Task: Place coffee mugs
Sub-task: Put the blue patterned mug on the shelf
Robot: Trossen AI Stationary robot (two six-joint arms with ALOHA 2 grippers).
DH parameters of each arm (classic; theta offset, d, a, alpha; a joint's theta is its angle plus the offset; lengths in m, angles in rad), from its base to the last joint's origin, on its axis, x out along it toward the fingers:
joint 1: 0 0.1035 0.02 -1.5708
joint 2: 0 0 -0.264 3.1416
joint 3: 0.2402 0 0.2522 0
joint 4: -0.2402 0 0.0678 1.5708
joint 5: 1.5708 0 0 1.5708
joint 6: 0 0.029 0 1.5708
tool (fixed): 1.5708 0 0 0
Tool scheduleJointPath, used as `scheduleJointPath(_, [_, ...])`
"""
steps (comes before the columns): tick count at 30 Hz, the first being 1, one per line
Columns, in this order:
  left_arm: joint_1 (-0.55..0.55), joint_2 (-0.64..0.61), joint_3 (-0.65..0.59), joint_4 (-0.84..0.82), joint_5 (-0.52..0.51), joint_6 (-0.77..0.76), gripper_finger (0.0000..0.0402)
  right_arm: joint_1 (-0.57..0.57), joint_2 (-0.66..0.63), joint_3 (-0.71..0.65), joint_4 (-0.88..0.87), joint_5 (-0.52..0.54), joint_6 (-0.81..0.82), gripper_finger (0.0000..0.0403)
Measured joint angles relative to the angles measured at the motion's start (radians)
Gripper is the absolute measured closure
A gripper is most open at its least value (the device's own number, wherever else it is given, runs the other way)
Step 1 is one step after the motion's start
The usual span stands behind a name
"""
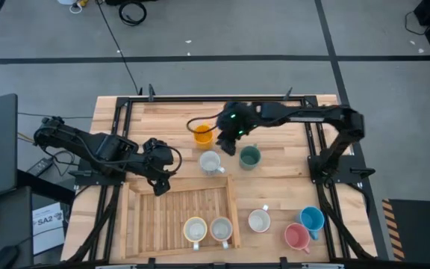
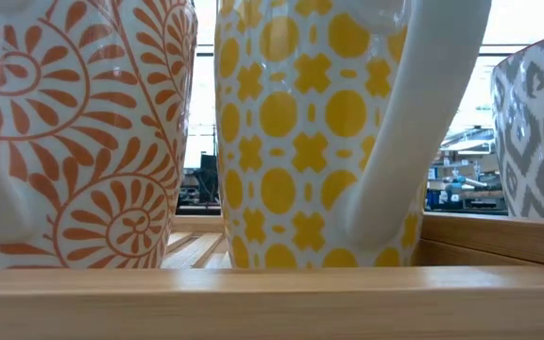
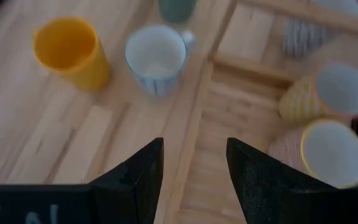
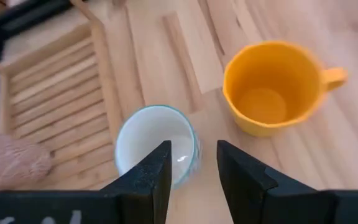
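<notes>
Right pincer [image 1: 230, 142]: jaws parted with a clear gap, holding nothing, poised over the far middle of the counter [image 1: 282, 175]; orange mug [image 1: 203, 134] just beside it toward the left arm, upright and apart from the fingers [image 4: 151, 177]; pale blue-rimmed white mug [image 1: 210, 161] near it on the front side, seen from the wrist right past the fingertips, contact not discernible; dark green mug [image 1: 250, 157] just beside the pincer on its right-arm side, upright.

Left pincer [image 1: 159, 178]: jaws partly open, empty, hanging over the far left corner of the wooden tray [image 1: 134, 224]; rim of the tray lies directly beneath the gap between its fingers [image 3: 138, 180].

Inside the tray, well in front of the left pincer toward the right arm: yellow-patterned mug [image 1: 195, 230] and orange-patterned mug [image 1: 221, 229] side by side at the front rim.

Outside the tray, well in front of the right pincer: white mug [image 1: 259, 220]; blue mug [image 1: 312, 219]; pink mug [image 1: 296, 237], blue and pink touching or nearly so.
</notes>
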Motion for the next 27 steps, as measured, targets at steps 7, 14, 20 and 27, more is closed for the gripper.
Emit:
scheduleJointPath(7, [0.078, 0.002, 0.0, 0.114, -0.058, -0.01, 0.0219, 0.002, -0.214, -0.001, -0.187, 0.073, -0.153, 0.0269])
scheduleJointPath(14, [0.231, 0.016, 0.0, 0.119, -0.038, -0.06, 0.0219, 0.003, -0.362, -0.104, -0.189, 0.123, -0.174, 0.0269])
scheduleJointPath(20, [0.334, 0.082, 0.0, 0.162, 0.032, -0.063, 0.0219, -0.005, -0.405, -0.191, -0.183, 0.127, -0.174, 0.0269])
scheduleJointPath(27, [0.38, 0.195, 0.0, 0.189, 0.088, -0.087, 0.0219, -0.01, -0.404, -0.237, -0.156, 0.13, -0.174, 0.0269])
